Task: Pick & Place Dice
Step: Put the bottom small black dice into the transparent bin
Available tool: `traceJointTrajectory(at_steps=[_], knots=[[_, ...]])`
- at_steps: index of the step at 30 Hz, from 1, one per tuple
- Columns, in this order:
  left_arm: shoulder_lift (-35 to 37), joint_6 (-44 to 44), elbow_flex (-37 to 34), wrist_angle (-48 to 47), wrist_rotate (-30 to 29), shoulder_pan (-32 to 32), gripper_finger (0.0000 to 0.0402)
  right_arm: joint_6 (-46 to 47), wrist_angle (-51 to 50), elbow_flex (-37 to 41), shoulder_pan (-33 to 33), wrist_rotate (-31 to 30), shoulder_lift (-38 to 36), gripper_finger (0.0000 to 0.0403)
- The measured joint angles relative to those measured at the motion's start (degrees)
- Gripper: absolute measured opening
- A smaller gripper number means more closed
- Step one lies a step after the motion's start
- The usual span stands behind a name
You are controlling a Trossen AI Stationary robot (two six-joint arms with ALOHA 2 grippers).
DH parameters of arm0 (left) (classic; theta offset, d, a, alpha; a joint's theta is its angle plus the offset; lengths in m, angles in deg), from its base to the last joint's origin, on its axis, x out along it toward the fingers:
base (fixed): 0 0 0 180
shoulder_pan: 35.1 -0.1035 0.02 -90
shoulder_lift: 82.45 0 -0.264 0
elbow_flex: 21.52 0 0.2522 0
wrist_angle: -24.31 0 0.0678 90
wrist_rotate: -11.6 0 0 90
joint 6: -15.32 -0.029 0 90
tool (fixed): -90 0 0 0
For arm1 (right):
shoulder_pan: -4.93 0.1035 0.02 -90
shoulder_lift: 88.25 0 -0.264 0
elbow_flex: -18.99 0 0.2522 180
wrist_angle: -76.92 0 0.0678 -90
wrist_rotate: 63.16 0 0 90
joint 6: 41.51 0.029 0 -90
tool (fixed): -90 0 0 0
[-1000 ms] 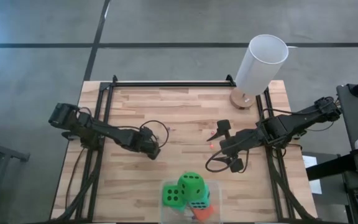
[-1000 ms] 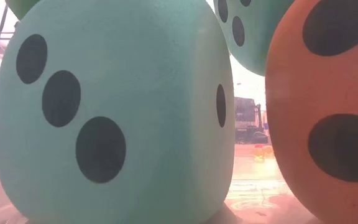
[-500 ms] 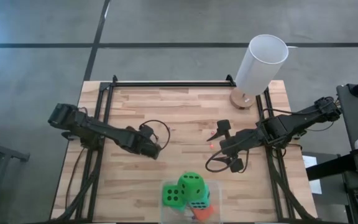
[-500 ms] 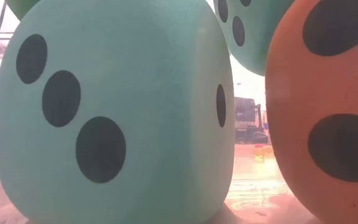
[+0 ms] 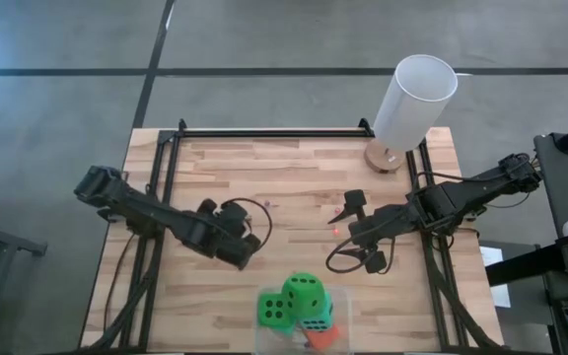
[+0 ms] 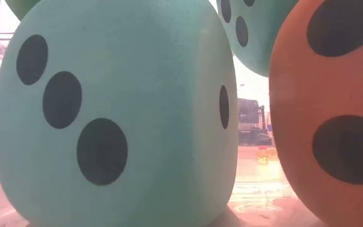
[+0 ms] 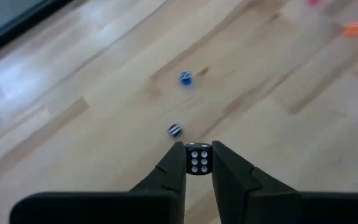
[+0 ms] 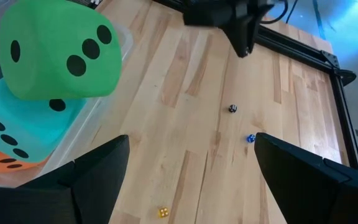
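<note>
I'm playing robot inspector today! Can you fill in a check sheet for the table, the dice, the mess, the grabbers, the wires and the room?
Surface: bare wooden table.
Job's things: large dice piled in a clear bin at the near edge; small black die pinched by the left gripper.
Clutter: small blue dice, yellow die, scattered.
Grippers: left shut on the black die; right gripper open, empty.
Cables: loops by both wrists.
Surroundings: white lamp, grey floor.

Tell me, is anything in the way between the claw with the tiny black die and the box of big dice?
Nothing I can see. The left gripper pinches a small black die, and only bare table lies between it and the clear bin of big dice.
</note>
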Motion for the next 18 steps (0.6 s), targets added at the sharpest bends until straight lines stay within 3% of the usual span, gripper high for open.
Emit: traceJointTrajectory(at_steps=[12, 18], knots=[[0.02, -13.42, 9.4, 0.3, -5.82, 8.55, 0.0053, 0.0, 0.0, 0.0, 0.0, 0.0, 0.0, 0.0343], [0.02, -27.06, 10.23, 10.09, -6.13, 13.15, 0.0053, 0.01, 0.0, -0.01, -0.01, 0.0, 0.0, 0.0343]])
